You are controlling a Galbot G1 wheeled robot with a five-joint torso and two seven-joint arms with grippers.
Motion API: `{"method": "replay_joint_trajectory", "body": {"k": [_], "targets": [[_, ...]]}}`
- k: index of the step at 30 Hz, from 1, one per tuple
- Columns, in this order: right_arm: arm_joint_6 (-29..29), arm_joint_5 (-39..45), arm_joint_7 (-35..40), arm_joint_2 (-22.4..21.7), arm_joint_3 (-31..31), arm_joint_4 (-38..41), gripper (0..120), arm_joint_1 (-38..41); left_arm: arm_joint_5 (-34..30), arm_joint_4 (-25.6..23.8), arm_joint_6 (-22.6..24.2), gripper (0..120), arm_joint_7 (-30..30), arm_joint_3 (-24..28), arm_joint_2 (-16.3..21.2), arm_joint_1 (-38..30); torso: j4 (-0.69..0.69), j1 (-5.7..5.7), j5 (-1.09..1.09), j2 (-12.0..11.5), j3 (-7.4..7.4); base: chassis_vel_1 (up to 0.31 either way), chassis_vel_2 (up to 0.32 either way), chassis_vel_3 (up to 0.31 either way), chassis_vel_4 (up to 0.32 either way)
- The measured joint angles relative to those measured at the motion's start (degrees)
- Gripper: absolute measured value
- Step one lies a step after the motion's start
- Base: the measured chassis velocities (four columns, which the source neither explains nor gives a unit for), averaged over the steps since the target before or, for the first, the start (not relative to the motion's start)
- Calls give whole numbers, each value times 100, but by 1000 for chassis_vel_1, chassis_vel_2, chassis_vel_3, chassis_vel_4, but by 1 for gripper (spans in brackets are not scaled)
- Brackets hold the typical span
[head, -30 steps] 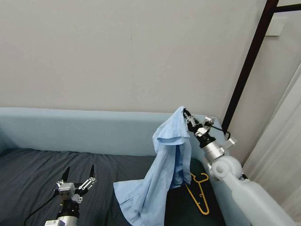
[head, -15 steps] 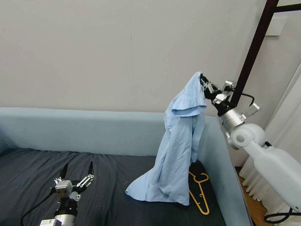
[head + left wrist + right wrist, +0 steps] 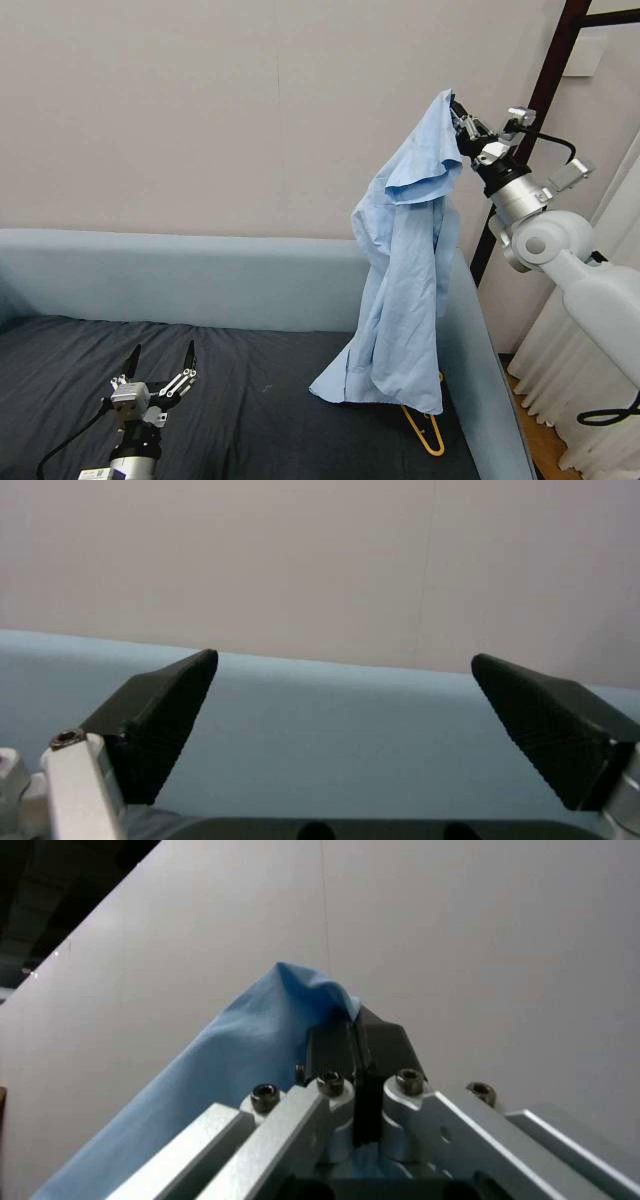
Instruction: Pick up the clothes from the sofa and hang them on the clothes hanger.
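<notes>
The right gripper (image 3: pixel 460 114), clamped on the shirt's (image 3: pixel 405 270) top, holds it high over the sofa's (image 3: pixel 200 280) right end, seemingly mid-carry, needing a move down to the yellow hanger; the left gripper (image 3: pixel 163 352) hangs open near the seat

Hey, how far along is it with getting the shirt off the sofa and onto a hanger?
Pickup looks done: the light blue shirt dangles above the blue sofa. In hand: the right tool is shut on its top, raised beside the dark pole. Remaining: hanging it; the yellow hanger lies on the seat, and the left tool sits open, low.
</notes>
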Motion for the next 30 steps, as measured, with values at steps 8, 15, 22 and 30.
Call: {"method": "replay_joint_trajectory", "body": {"k": [8, 15, 22, 30], "targets": [[5, -180, -221, 491, -293, -780, 0, 525, -121, 74, 0, 100, -4, -75, 88, -69, 0, 0, 0, 0, 0, 0, 0, 0, 0], [69, -331, -320, 839, -502, -1173, 0, 1077, -188, 166, 8, 100, -11, -59, 102, -191, 0, 1, -2, -1, 0, 0, 0, 0, 0], [188, -732, -693, 364, -638, 312, 0, -226, -185, 303, -152, 100, -15, -13, -7, -145, 0, 0, -1, 1, -1, 0, 0, 0, 0], [766, -2822, -1704, 353, -248, 307, 0, -4115, -172, 399, -227, 100, -6, -16, 15, -74, -2, 0, 2, 1, -1, 0, 0, 0, 0]]}}
